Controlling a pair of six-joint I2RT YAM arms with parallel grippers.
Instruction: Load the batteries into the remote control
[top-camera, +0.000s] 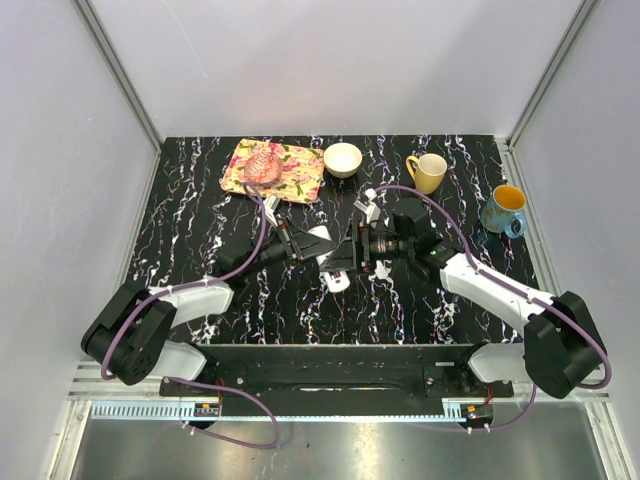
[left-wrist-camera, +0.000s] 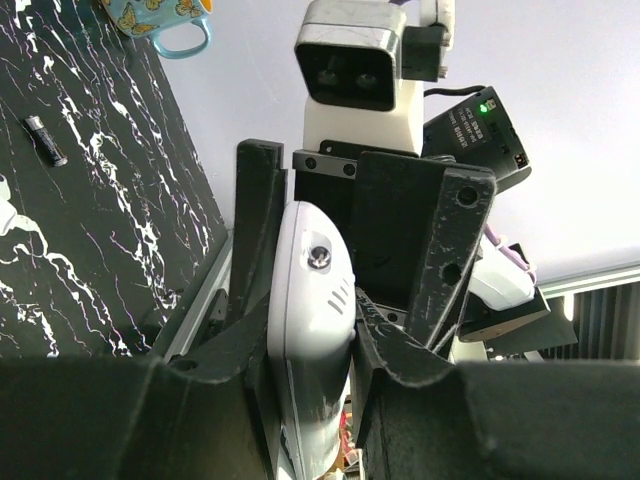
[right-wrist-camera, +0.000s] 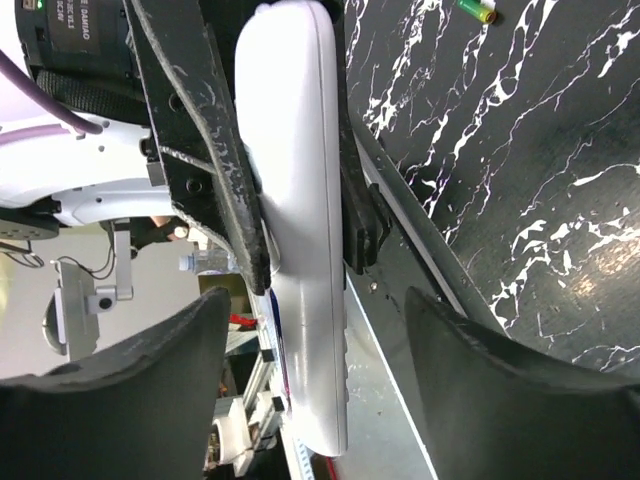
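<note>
Remote control (left-wrist-camera: 312, 290) clamped in left gripper (left-wrist-camera: 315, 350), end within wide-spread right gripper (right-wrist-camera: 318, 320)

floral tray (top-camera: 297, 177), bowl (top-camera: 343, 159), yellow mug (top-camera: 428, 172), blue mug (top-camera: 503, 209)

One remote control (right-wrist-camera: 290, 130). Two batteries that I can see: a dark battery (left-wrist-camera: 45, 140) and a green battery (right-wrist-camera: 477, 10). Two mugs, a yellow mug (top-camera: 427, 172) and a blue mug (top-camera: 503, 210). One white bowl (top-camera: 343, 159), one flowered tray (top-camera: 298, 180), one pink lump (top-camera: 263, 165)
</note>
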